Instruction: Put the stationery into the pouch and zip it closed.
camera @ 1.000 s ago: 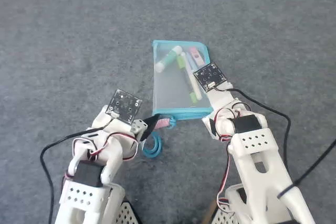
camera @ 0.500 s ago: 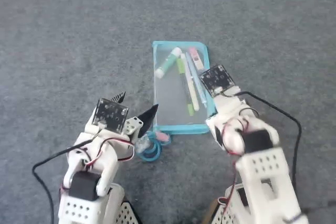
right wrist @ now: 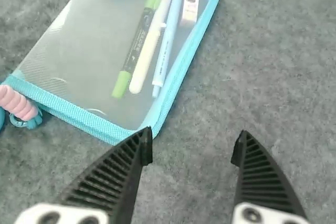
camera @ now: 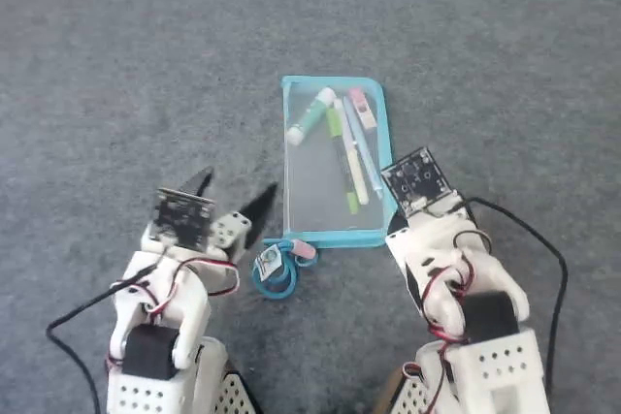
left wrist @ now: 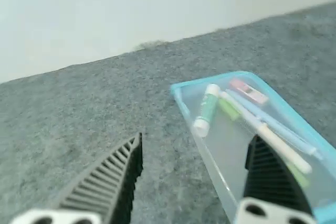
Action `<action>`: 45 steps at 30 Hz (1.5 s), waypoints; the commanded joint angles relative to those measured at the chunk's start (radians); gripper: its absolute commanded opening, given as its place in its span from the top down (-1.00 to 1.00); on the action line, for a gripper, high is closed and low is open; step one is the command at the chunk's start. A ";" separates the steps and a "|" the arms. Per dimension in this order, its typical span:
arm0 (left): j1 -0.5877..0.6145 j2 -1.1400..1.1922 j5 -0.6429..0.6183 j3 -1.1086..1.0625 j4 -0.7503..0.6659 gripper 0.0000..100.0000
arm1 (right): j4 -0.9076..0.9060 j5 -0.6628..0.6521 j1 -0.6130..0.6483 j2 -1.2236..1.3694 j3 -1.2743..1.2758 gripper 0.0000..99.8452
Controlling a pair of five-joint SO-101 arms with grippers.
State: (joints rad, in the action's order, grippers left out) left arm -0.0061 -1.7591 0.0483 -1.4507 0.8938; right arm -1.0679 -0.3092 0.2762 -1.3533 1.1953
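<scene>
High view showed both arms drawn back: left gripper point(camera: 233, 193) and right gripper point(right wrist: 193, 139) gaped wide, empty. We found the pouch point(camera: 310, 191) beyond their fingertips, untouched, stationery point(camera: 349, 147) inside, apparently zipped.

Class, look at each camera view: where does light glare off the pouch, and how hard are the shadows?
High view: even, soft light, no hard shadows on the grey carpet, little glare on the clear plastic pouch with teal edging. Left wrist view: faint pale sheen across the pouch's face. Right wrist view: whitish glare patch on its face.
</scene>
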 commanded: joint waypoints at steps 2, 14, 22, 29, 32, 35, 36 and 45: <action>0.029 -0.015 -0.032 0.004 -0.041 0.40 | 0.001 0.005 -0.002 -0.124 0.052 0.51; 0.032 -0.015 -0.106 0.002 -0.129 0.39 | -0.015 0.005 -0.094 -0.464 0.259 0.51; 0.216 -0.015 0.037 -0.131 -0.155 0.39 | -0.039 0.012 -0.257 -0.461 0.361 0.51; 0.273 0.006 0.038 -0.239 -0.155 0.40 | -0.042 0.005 -0.257 -0.460 0.488 0.51; 0.273 0.008 0.035 -0.239 -0.106 0.40 | -0.058 0.012 -0.259 -0.461 0.488 0.64; 0.273 0.008 0.037 -0.239 -0.011 0.46 | -0.058 0.006 -0.262 -0.456 0.488 0.85; 0.273 0.008 0.038 -0.239 0.015 0.53 | -0.058 0.005 -0.262 -0.456 0.488 0.92; 0.281 0.008 0.040 -0.239 0.161 0.98 | -0.130 0.005 -0.263 -0.455 0.488 0.94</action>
State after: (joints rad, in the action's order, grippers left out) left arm 0.2670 -1.7545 0.0790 -1.6947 1.0196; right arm -1.1339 -0.3092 0.0276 -1.8029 1.6632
